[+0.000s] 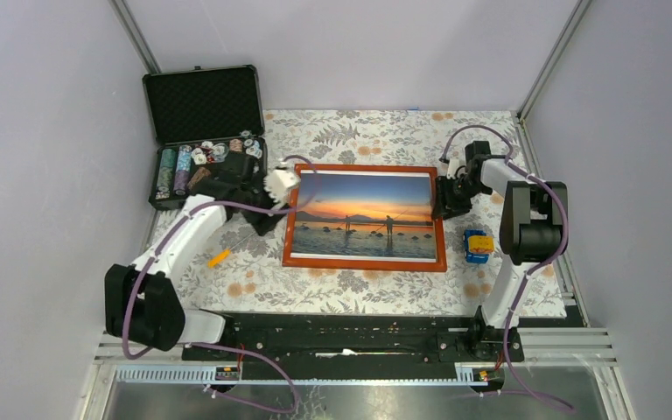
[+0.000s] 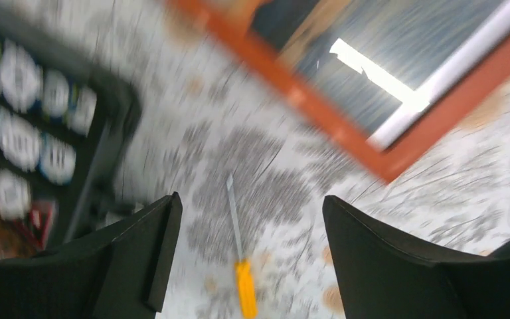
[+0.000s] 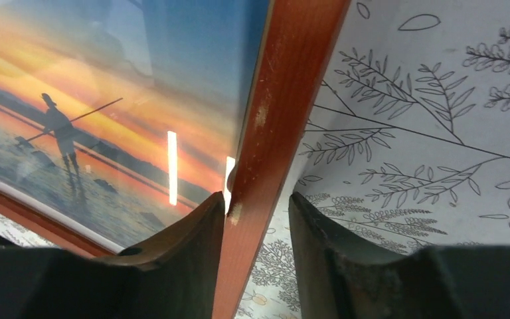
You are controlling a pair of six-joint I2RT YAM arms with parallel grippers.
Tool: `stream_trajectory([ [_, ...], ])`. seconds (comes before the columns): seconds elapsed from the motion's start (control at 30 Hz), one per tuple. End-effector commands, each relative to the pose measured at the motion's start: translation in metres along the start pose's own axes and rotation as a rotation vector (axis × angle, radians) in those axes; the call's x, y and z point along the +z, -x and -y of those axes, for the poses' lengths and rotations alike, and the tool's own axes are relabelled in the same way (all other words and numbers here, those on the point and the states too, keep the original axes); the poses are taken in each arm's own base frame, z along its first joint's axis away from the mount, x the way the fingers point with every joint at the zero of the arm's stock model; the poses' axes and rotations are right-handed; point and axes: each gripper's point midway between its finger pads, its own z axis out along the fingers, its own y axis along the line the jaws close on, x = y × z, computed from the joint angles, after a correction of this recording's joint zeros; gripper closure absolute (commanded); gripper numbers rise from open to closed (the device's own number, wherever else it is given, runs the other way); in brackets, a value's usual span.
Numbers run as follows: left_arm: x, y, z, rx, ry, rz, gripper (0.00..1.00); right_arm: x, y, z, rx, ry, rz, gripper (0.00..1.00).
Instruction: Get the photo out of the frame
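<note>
The orange-red frame lies face up in the middle of the table, with the sunset photo inside it. My right gripper is at the frame's right edge. In the right wrist view it straddles the frame's rail. One finger touches the rail on the photo side, and the other stands off it over the cloth. My left gripper hovers just off the frame's left edge. In the blurred left wrist view it is open and holds nothing, and a corner of the frame shows.
A screwdriver with a yellow handle lies on the floral cloth left of the frame, below the left jaws. An open black case of poker chips stands at the back left. A small blue and yellow object sits right of the frame.
</note>
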Motion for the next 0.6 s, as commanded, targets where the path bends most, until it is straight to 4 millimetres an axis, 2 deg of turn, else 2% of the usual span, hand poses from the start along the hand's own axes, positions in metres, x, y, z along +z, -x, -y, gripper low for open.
stream_trajectory([
  [0.0,0.005,0.076,0.071,0.161,-0.143,0.171,0.16,0.010,0.000,-0.010,0.054,0.068,-0.004,0.57],
  [0.07,0.018,0.093,0.107,0.246,-0.175,0.161,0.16,0.007,0.004,-0.014,0.057,0.079,0.010,0.70],
  [0.17,0.040,0.106,0.156,0.364,-0.216,0.114,0.16,-0.008,0.017,-0.019,0.049,0.079,0.057,0.87],
  [0.27,0.060,0.114,0.192,0.450,-0.233,0.084,0.15,-0.025,0.025,-0.027,0.047,0.084,0.097,1.00],
  [0.4,0.083,0.128,0.220,0.568,-0.136,0.090,0.13,-0.042,0.029,-0.037,0.053,0.095,0.129,1.00],
  [0.57,0.090,0.152,0.246,0.632,-0.002,0.158,0.11,-0.055,0.030,-0.052,0.081,0.144,0.142,1.00],
])
